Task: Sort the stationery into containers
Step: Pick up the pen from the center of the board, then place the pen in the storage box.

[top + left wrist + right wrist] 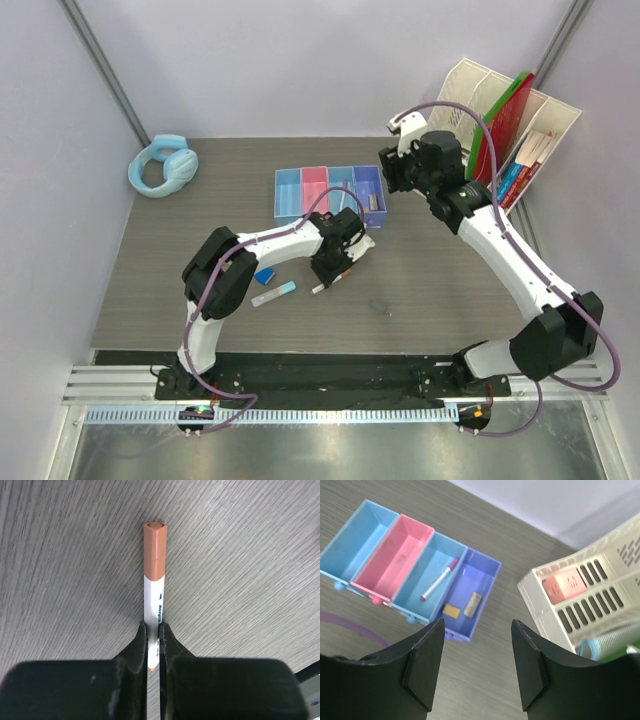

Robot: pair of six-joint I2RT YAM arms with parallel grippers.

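**Left pincer clamped on orange-capped pen, release on the desk comes next**

Grasp step. Left pincer [154,647] is shut tight on the white barrel of the orange-capped pen [154,575], gripping near the tail end, cap pointing away from the wrist. The pen is low at the desk [250,580], near the row of bins [313,190]. Cannot tell if it is lifted yet.

Next move likely calls for opening the left pincer and leaving the pen on the desk.

Left arm has its elbow out left, forearm running right, wrist pitched down. Right pincer [477,665] hangs partly open and empty, above the desk by the purple bin [482,575].
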